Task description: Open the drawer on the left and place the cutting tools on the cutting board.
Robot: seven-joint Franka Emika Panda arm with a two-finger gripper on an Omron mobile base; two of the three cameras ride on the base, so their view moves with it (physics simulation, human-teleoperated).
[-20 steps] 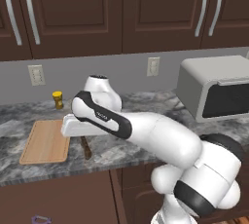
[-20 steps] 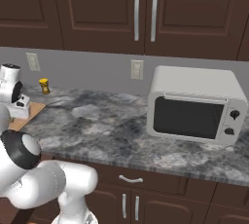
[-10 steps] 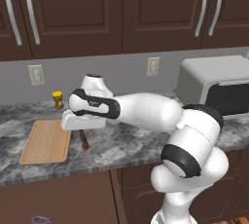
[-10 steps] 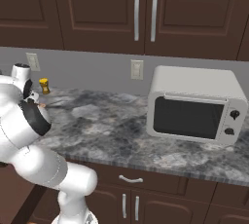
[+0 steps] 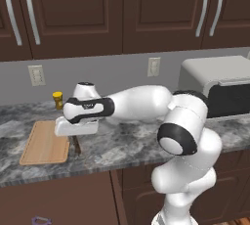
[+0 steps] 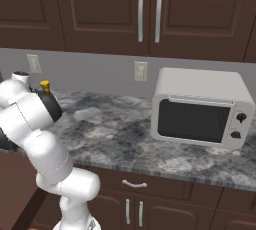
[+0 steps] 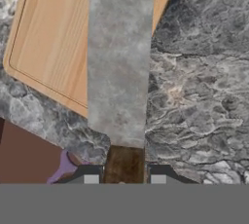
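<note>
No brand or writing can be read anywhere. In the left base view the arm reaches leftward across mid-frame, its gripper (image 5: 75,143) pointing down at the countertop (image 5: 122,146) just right of the cutting board (image 5: 45,143). In the hand view the jaws pinch the knife (image 7: 120,72) by its brown handle, the blade lying over the board toward the top. A purple tool (image 7: 63,165) shows at lower left.

Countertop (image 6: 120,134): dark grey marbled stone, ran the length of the wall.
Microwave (image 6: 202,106): white, door shut, stood on the countertop at the right.
Small yellow jar (image 5: 58,100): stood by the back wall.
Wall outlets (image 5: 154,66): white, on the grey backsplash.
Upper cabinets (image 6: 100,9): dark brown, silver vertical handles.
</note>
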